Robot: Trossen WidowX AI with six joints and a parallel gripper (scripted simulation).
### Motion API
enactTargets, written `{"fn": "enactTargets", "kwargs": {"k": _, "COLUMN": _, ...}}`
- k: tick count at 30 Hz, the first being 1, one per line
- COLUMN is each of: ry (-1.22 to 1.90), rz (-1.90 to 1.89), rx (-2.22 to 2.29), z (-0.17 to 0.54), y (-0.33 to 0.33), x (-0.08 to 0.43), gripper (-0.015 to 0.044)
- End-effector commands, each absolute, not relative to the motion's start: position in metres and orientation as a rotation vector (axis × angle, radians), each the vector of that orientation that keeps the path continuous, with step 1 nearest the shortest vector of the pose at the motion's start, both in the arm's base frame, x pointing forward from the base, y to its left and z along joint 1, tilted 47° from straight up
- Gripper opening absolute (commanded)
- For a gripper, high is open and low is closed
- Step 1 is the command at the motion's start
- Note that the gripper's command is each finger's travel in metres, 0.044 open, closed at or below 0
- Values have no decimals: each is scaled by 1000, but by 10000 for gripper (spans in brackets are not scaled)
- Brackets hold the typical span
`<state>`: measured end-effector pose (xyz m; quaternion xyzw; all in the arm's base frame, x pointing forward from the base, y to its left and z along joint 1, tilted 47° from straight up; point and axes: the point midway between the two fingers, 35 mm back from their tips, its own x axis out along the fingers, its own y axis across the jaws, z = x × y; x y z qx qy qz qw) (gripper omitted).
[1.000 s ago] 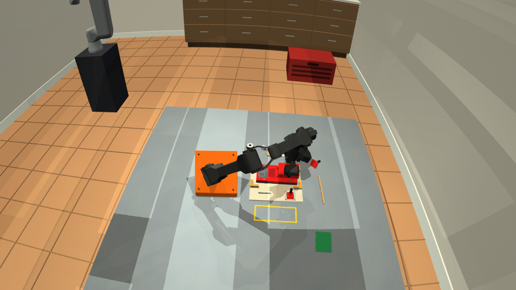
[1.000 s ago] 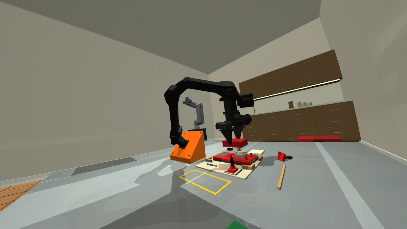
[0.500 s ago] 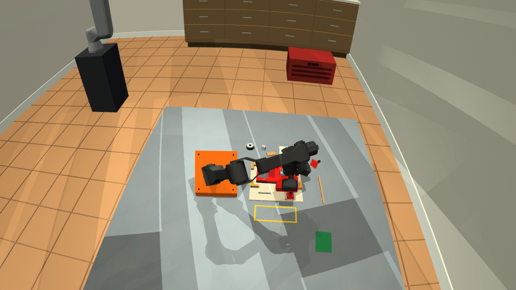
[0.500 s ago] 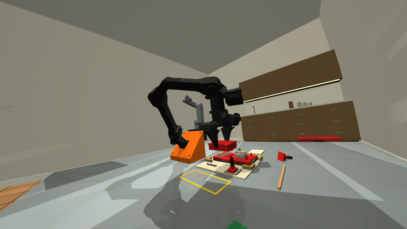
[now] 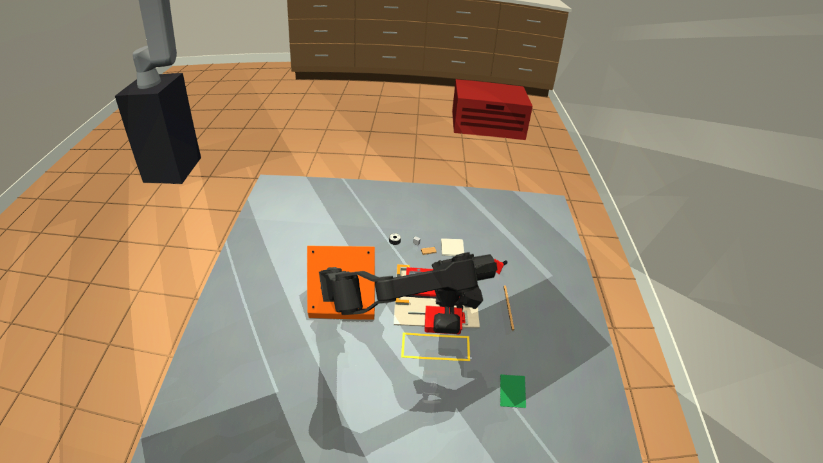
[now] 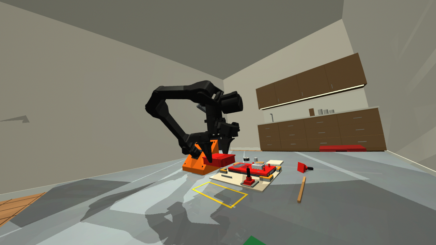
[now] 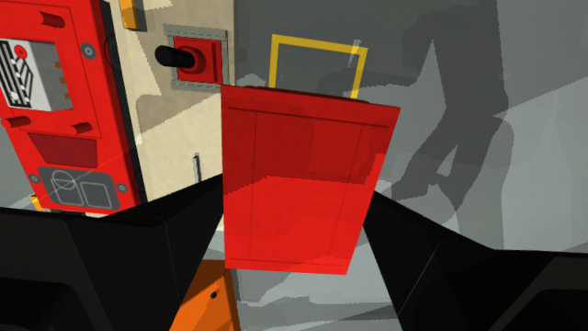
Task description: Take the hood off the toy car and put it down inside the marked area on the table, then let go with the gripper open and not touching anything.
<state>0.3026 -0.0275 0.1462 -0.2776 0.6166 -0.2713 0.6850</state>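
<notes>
The red hood [image 5: 430,314] [image 6: 222,160] [image 7: 299,221] is off the toy car and in the air. My gripper [image 5: 446,322] [image 6: 218,157] [image 7: 296,188] is shut on it, one finger at each long side, pointing down. The toy car [image 5: 427,270] [image 6: 242,169] [image 7: 83,28] sits on the board, its grey engine block uncovered; my arm hides part of it in the top view. The marked area, a yellow rectangle [image 5: 435,358] [image 6: 211,198] [image 7: 320,42], lies beside the board with nothing in it. The hood overlaps its near end in the wrist view.
The cream board [image 5: 402,317] [image 6: 219,177] [image 7: 170,142] carries a red piece with an upright black handle [image 6: 249,180] [image 7: 209,62]. A second red handled piece [image 5: 499,266] [image 6: 301,167] and a wooden strip [image 5: 508,308] [image 6: 301,189] lie to the right. A green square [image 5: 512,391] lies near the front.
</notes>
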Motion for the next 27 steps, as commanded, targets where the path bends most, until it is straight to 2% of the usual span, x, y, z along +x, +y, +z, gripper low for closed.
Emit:
{"fn": "enactTargets", "kwargs": {"k": 1, "ry": 1378, "rz": -611, "rx": -630, "z": 155, "y": -36, "x": 294, "gripper": 0}}
{"fn": "enactTargets", "kwargs": {"k": 27, "ry": 1379, "rz": -609, "rx": -628, "z": 141, "y": -51, "x": 298, "gripper": 0}}
